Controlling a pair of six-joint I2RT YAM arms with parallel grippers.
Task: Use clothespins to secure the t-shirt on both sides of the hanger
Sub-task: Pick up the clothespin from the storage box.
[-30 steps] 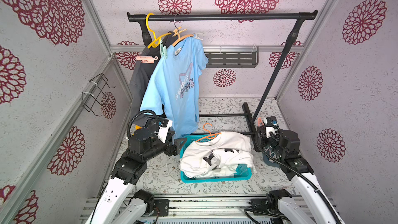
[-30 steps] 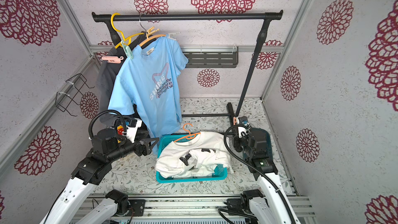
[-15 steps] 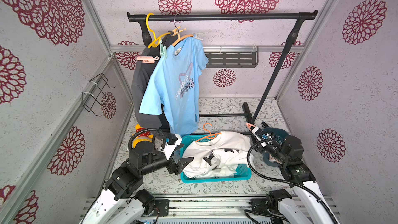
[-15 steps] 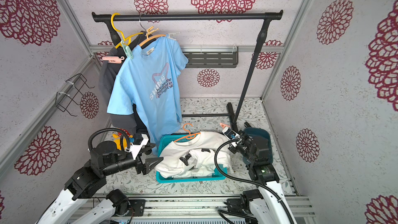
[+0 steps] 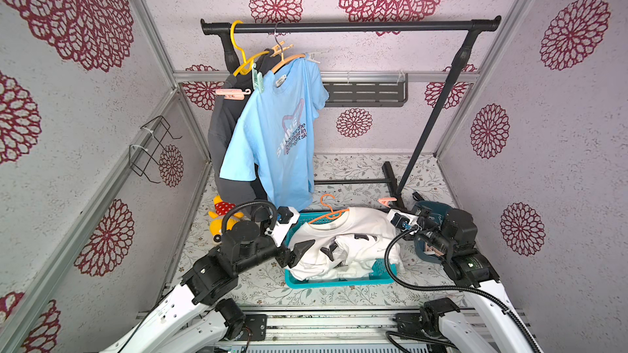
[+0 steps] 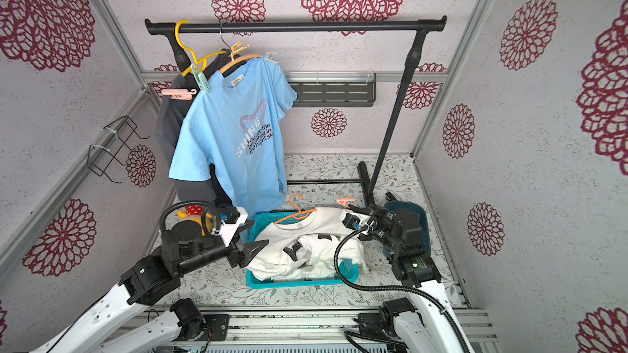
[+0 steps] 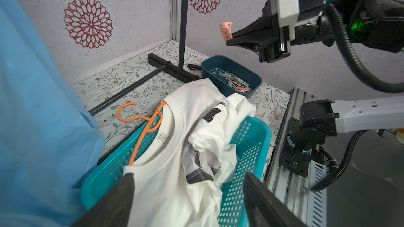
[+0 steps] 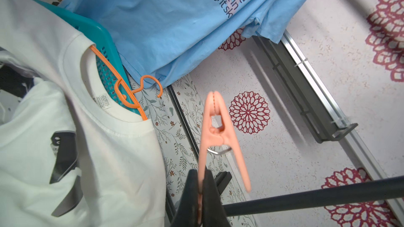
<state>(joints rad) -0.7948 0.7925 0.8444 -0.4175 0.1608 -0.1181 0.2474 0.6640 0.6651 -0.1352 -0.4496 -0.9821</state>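
A white t-shirt [image 5: 353, 232] [image 7: 175, 149] lies crumpled in a teal basket [image 5: 339, 281], with an orange hanger [image 5: 328, 213] [image 8: 122, 84] through its collar. My right gripper [image 5: 392, 208] [image 8: 202, 180] is shut on one handle leg of a peach clothespin [image 8: 215, 127] [image 7: 226, 30]. It holds the clothespin in the air beside the shirt's right shoulder, with its mouth closed. My left gripper [image 5: 299, 252] [image 7: 188, 184] is open high above the shirt's left side, nothing between its fingers. More clothespins [image 7: 234, 81] lie in a dark teal tub [image 7: 218, 58].
A light blue t-shirt [image 5: 278, 137] and a dark garment [image 5: 221, 130] hang pegged on the black rail [image 5: 350, 27], reaching down to the basket's back left corner. The rack's post and foot [image 5: 390, 178] stand behind the basket. A yellow toy [image 5: 222, 215] lies at the left.
My right gripper swung from over the tub toward the basket, carrying the peach clothespin. My left arm moved from beside the blue shirt to the basket's left side, jaws still open.
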